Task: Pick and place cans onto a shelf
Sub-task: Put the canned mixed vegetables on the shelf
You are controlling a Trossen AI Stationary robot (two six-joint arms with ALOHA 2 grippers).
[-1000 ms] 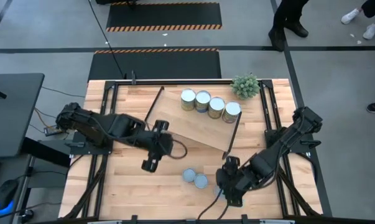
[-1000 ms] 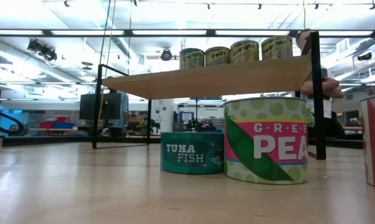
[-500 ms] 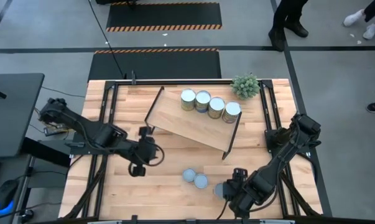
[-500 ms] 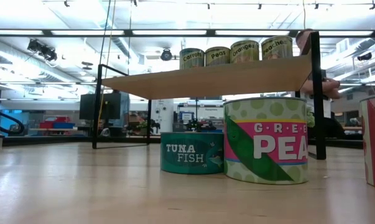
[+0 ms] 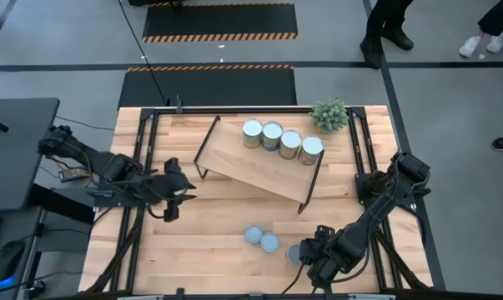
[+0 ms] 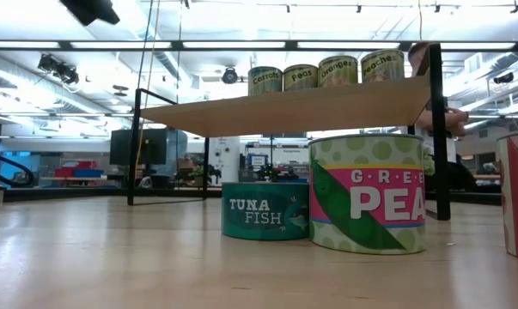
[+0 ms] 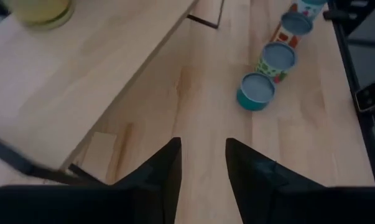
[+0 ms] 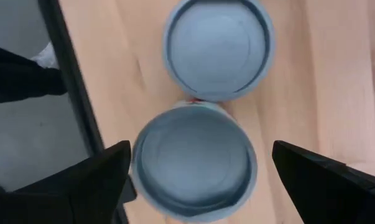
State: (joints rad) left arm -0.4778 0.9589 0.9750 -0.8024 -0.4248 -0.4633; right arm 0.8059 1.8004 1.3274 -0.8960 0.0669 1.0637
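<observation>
- The left gripper hung over the bare planks near the table's left side, well apart from every can; its jaws stood a little apart with nothing between them.
- On the shelf, set askew across the back half of the table, four cans stood in a row along its far edge, touching or nearly so; the low view read their labels as carrots, peas, oranges and peaches. I judged that half of the job done.
- Below and in front of the shelf, a tuna fish can and a green peas can sat just beside each other on the table.
- Further right, the right gripper was poised at two more blue-topped cans by the middle of the table's front edge, its jaws spread wide either side of the nearer one and not yet closed on it.
- So four cans looked left to lift, and this one seemed next.
- The table was pale butcher-block planking in a black frame, with a small green potted plant at the back right corner.
- Beyond lay grey floor with hazard-striped mats, and people's legs and shoes showed at the far right.
</observation>
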